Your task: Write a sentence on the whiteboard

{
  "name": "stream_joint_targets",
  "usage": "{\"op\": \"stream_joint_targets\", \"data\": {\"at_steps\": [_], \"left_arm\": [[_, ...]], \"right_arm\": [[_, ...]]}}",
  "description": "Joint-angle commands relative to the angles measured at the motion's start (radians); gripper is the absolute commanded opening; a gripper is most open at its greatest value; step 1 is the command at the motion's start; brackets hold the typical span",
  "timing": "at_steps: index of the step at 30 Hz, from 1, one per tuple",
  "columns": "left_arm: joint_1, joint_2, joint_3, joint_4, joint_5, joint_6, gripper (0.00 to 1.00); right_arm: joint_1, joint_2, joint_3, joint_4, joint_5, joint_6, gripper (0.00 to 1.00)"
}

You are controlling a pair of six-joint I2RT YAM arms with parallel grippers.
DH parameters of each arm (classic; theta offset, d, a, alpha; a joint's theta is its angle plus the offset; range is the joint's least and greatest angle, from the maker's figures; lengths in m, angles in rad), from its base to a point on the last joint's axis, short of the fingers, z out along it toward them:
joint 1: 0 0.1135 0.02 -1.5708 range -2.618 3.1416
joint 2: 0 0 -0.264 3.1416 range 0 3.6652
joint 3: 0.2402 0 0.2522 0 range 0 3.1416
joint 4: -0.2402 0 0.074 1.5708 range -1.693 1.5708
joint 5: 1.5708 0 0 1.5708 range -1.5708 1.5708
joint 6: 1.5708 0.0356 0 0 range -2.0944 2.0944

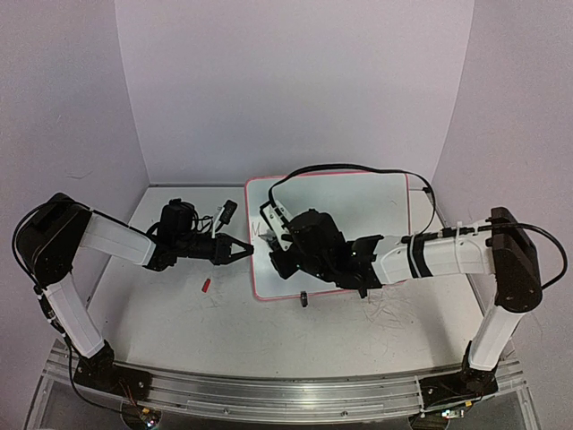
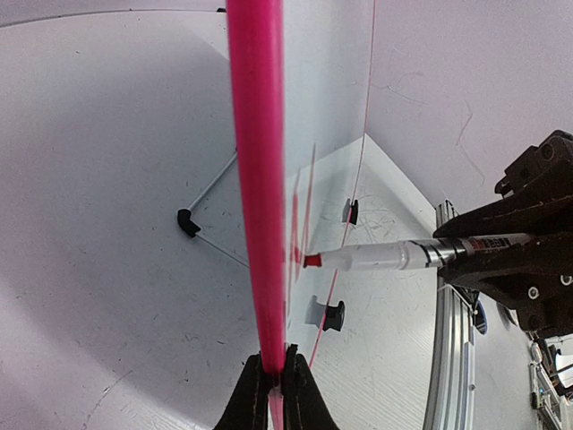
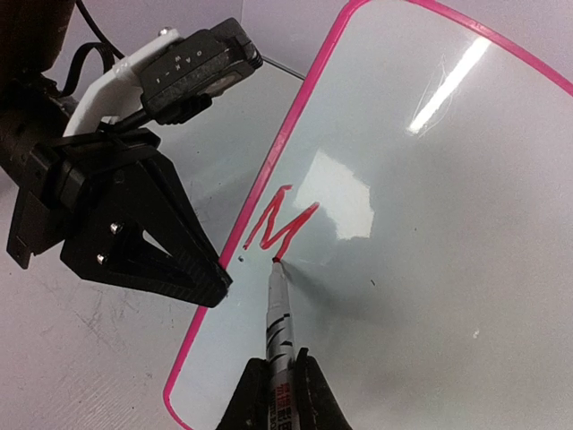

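Whiteboard [image 1: 358,202] is held at its left rim, which is pinched between the closed fingers of the left claw [image 1: 249,252]. The panel stretches away beyond that claw's tips, over the table [image 1: 179,313]. Whether the rim is lifted a little cannot be told.

The right claw [image 3: 273,381] is clamped on a marker [image 3: 279,309]. The marker sticks out ahead of its fingers, and the red tip is set on the panel. Of the sentence, only a red M [image 3: 282,224] is written. It sits just ahead of the marker tip, close to the pinched rim, between the two claws.

Step in hand, judged: finishing the M, task barely begun.

- Light, even pressure is wanted, so that the board is not shoved out of the left claw's pinch.
- Strokes are best run away from the left claw into the bare panel beyond the M.
- Letters should be kept small and on one line, or the sentence may not fit.
- The tip should be lifted clear between letters to avoid drag marks.
- The left pinch should be kept firm throughout.
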Motion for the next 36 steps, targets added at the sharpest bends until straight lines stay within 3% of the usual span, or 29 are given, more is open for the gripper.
{"op": "stream_joint_targets", "data": {"at_steps": [1,29,36], "left_arm": [[-0.005,-0.038,0.027,0.011,0.022,0.031,0.0],[-0.004,-0.039,0.027,0.008,0.017,0.035,0.0],[-0.004,-0.044,0.025,0.005,0.009,0.03,0.0]], "right_arm": [[-0.007,-0.024,-0.007,-0.041,0.028,0.014,0.0],[-0.006,-0.028,0.011,-0.038,0.03,0.005,0.0],[-0.001,-0.198,-0.014,0.014,-0.033,-0.035,0.0]]}}
